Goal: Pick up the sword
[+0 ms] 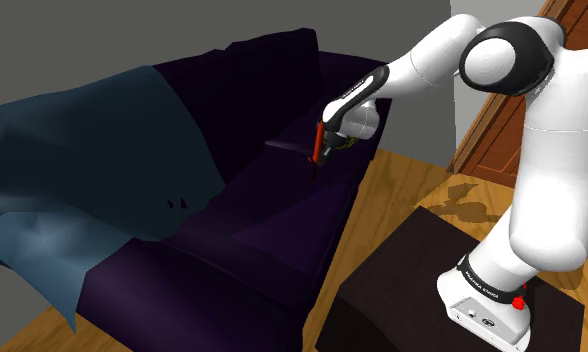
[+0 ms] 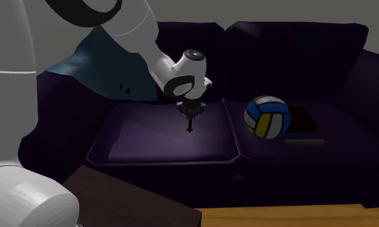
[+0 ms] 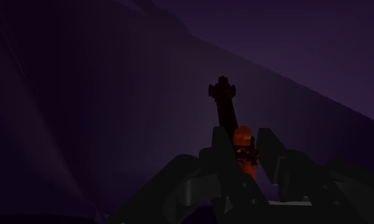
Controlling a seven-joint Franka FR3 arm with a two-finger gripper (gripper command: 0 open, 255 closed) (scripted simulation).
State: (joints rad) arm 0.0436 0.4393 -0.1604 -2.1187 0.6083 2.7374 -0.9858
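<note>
The sword (image 1: 314,150) is a small red and dark piece that hangs upright, hilt down, a little above the seat of the dark purple sofa (image 1: 272,220). My black gripper (image 1: 327,147) is shut on its upper part. From the second exterior view the sword (image 2: 191,121) dangles below the gripper (image 2: 192,107) over the sofa's left cushion. In the wrist view its orange-red body (image 3: 243,151) sits clasped between the fingers (image 3: 221,147), and its dark cross-shaped end (image 3: 222,89) sticks out beyond them.
A blue blanket (image 1: 72,170) drapes the sofa's end at the shoulder view's left. A blue, yellow and white volleyball (image 2: 267,117), a dark red thing (image 2: 304,116) and a flat dark bar (image 2: 304,142) lie on the other cushion. My dark stand (image 1: 412,290) is close to the sofa's front.
</note>
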